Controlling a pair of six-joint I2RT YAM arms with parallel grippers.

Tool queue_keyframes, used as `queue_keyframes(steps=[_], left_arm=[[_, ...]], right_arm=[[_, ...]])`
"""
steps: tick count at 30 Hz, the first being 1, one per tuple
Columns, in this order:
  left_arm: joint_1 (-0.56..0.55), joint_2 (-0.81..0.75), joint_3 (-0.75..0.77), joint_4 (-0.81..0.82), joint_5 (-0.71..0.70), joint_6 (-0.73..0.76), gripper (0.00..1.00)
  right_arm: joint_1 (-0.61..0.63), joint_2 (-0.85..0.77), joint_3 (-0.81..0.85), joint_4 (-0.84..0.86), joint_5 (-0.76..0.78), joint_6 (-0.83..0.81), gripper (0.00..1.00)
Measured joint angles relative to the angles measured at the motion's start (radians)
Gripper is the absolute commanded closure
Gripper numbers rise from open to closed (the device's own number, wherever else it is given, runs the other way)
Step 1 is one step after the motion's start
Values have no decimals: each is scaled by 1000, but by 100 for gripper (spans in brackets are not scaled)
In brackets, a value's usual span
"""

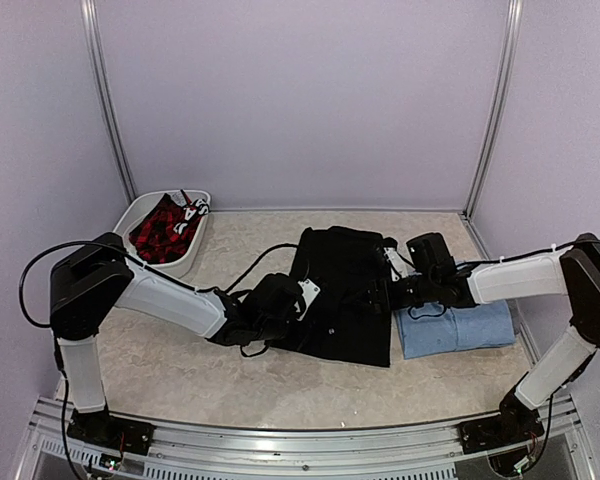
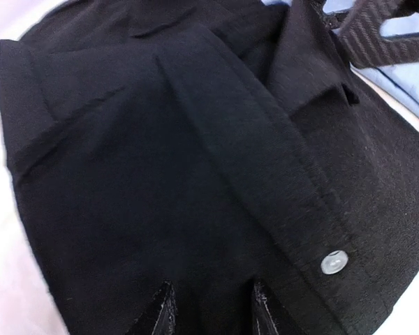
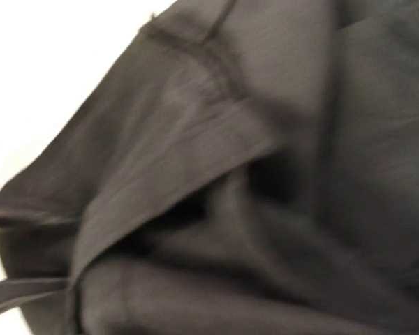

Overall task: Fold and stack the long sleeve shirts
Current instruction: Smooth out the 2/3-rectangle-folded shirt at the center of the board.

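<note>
top looks down; both wrists close on black shirt

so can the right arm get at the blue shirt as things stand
Probably yes: the light blue shirt lies folded beside the black shirt, nothing piled on it. The right gripper is at the black shirt's edge, so a short pull back should do.

Enclosure notes for you: the surface is a beige, stone-mottled sheet with a matte finish. You have the back wall, the left wall and the right wall, all pale lavender panels. The left upright and right upright, both aluminium, stand at the far corners. An aluminium rail runs along the near edge. Light is even and diffuse, with soft shadows.
</note>
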Motion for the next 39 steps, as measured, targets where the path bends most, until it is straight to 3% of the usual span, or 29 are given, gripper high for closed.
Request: queue_keyframes(steps=[4, 10, 11, 18, 22, 30, 39], left_arm=[[0, -55, -35, 37, -48, -17, 62], [3, -100, -35, 105, -43, -62, 6], [6, -100, -35, 120, -31, -80, 2], [81, -95, -36, 192, 171, -208, 2], [102, -84, -35, 203, 182, -228, 2], [21, -23, 40, 140, 47, -189, 2], [-11, 192, 332, 18, -163, -130, 2]], right_arm=[[-28, -1, 0, 21, 43, 21, 25], [-34, -18, -3, 53, 43, 27, 25], [-34, -23, -5, 56, 37, 26, 25], [-34, -38, -12, 82, -47, 25, 25], [-40, -29, -11, 107, -79, 32, 26], [-56, 19, 22, 91, -27, 66, 25], [-61, -24, 25, 16, 166, 89, 24]])
